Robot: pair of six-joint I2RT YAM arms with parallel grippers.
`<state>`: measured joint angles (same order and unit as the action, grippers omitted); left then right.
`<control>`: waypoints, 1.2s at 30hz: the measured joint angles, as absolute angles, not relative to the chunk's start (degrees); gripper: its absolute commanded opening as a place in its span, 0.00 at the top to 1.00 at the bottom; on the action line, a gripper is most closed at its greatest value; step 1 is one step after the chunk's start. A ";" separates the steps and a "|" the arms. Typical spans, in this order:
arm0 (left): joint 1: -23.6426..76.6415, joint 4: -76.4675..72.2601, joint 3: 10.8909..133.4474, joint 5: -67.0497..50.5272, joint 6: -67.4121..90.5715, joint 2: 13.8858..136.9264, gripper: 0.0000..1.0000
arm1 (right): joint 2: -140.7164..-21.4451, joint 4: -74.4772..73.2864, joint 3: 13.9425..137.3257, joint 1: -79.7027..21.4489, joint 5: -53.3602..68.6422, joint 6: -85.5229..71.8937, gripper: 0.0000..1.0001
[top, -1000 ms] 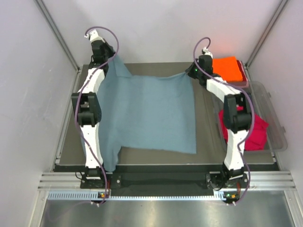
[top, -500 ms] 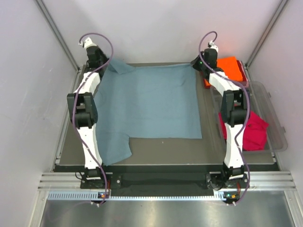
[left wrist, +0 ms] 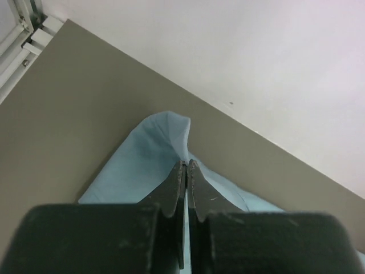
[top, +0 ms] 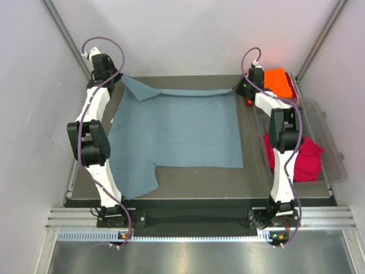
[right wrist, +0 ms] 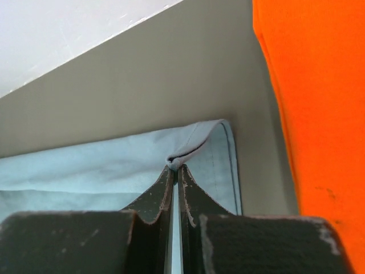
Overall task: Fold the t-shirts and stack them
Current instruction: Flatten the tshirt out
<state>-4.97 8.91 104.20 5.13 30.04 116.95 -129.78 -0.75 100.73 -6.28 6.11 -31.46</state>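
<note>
Progress: grey-blue t-shirt [top: 177,128] has gone from half-draped to spread mostly flat mid-surface [top: 199,180], with left end effector [left wrist: 185,164] and right end effector [right wrist: 175,169] still pinching its far corners, so folding probably starts next.

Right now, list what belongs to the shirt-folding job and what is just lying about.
Job:
- grey-blue t-shirt, pinched by left gripper and right gripper
- orange t-shirt
- red t-shirt

Lying about:
- clear plastic tub
</note>
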 measured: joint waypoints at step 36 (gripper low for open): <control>-6.28 21.47 114.78 8.88 41.36 49.17 1.00 | -37.47 -30.04 97.12 -6.20 11.88 -33.67 1.00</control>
<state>-6.28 21.47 114.78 8.88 41.36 49.17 -37.47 -30.04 97.12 -6.20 11.88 -33.67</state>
